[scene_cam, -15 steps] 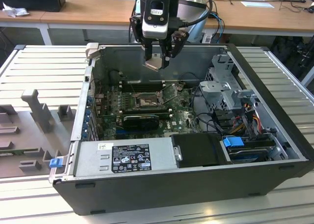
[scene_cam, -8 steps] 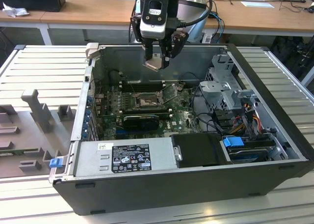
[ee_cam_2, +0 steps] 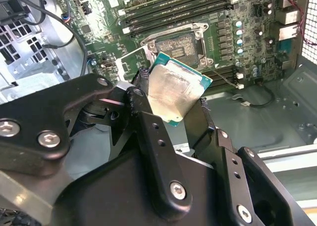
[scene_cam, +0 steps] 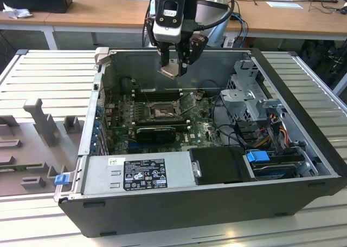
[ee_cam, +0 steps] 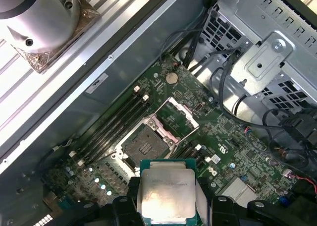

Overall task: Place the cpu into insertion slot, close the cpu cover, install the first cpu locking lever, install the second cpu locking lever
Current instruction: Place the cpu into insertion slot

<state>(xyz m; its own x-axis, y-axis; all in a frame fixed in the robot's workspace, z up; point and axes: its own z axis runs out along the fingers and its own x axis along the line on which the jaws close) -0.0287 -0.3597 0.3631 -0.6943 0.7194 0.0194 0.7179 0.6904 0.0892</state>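
Above open computer case (scene_cam: 217, 209) on slatted metal table (scene_cam: 49, 79), hand (scene_cam: 174, 68) clamped on cpu (ee_cam: 166, 196), wooden desks (scene_cam: 97, 14) behind

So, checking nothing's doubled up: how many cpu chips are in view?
1: the flat square silver-faced cpu, gripped in the black pincer; the silver-rimmed square insertion slot below holds none.

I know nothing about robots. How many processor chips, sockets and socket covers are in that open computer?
cpu: 1, held in the fingers
insertion slot: 1, empty
cpu cover: 1, open
Total: 3
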